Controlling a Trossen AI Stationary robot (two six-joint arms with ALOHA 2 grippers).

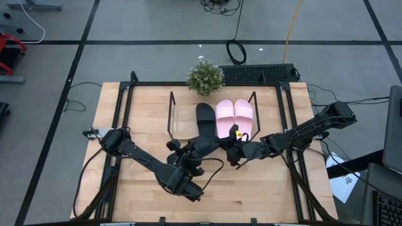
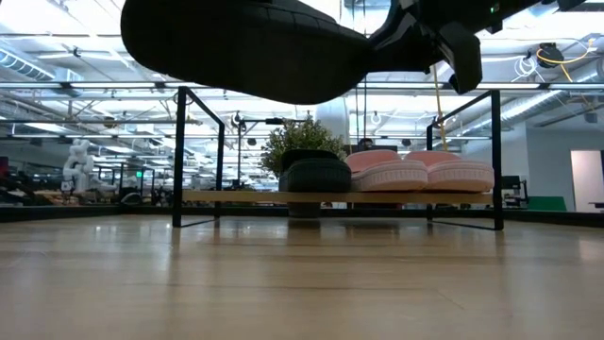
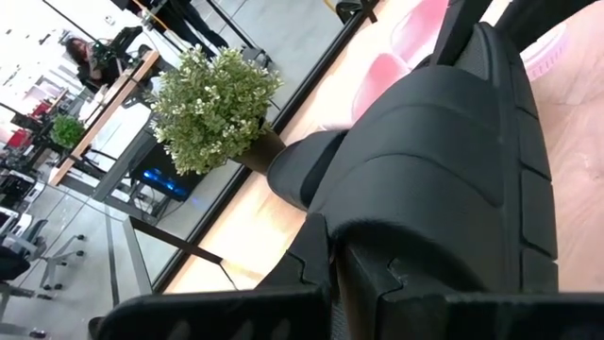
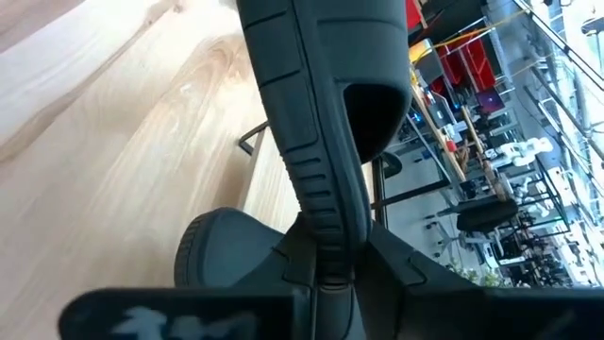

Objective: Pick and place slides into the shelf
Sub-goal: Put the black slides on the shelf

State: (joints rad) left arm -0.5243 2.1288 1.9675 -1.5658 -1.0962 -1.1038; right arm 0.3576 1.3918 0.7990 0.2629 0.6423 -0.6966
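A black slide hangs high above the table's middle, between my two grippers. My left gripper is shut on it from the left, and my right gripper is shut on it from the right. The shelf stands at the far middle. On its board rest another black slide and, to its right, two pink slides, side by side on their soles. My left gripper has the black slide's near end between its two fingers, and the slide reaches away from them. The slide's own bulk covers the place of contact, so the exact part cannot be told. The slide is lifted clear of the table. My right gripper pinches the slide's ribbed sole edge between its two fingers at one end. The fingers come nearly level from the table's right and lie along the slide. The slide stands on edge in this hold, well above the wood.
A small potted plant stands behind the shelf at the table's far edge. Black rails run along the tabletop's left and right sides. Bare wood stretches from the shelf to the near edge below the arms.
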